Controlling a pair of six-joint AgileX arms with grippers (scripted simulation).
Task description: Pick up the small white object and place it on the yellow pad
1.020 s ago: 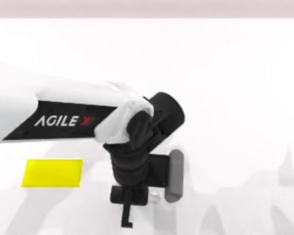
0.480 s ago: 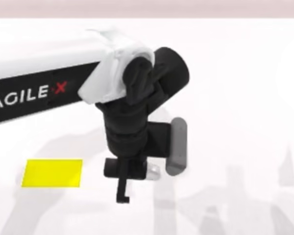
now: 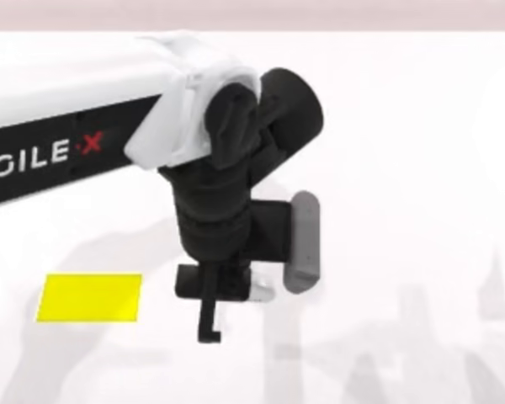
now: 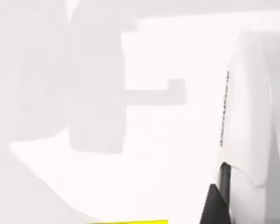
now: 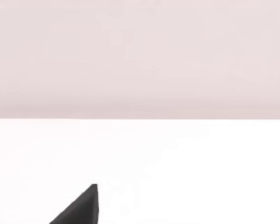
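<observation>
The white table [image 3: 404, 126] fills the top view. The left arm [image 3: 67, 126] reaches across it from 9 o'clock toward the middle. Its wrist is bent down, so the tool hangs over the table at about 6 o'clock of centre.

The yellow pad [image 3: 89, 297] lies flat at about 8 o'clock, with nothing on it, so the placing is not yet done.

The left gripper [image 3: 215, 290] is well apart from the pad, which is at its 9 o'clock. Its shadow on the table is offset from it, which suggests it is raised so the load can travel clear of the surface.

The small white object [image 4: 249, 107] sits close against the left wrist camera with its dark slit showing. I judge the fingers are closed on it and it is off the table. Only a sliver of it peeks out in the top view.

The right arm is outside the top view, apparently parked. Its wrist view shows only bare table, a dark wedge [image 5: 79, 210] and a pinkish area beyond the table's edge.
</observation>
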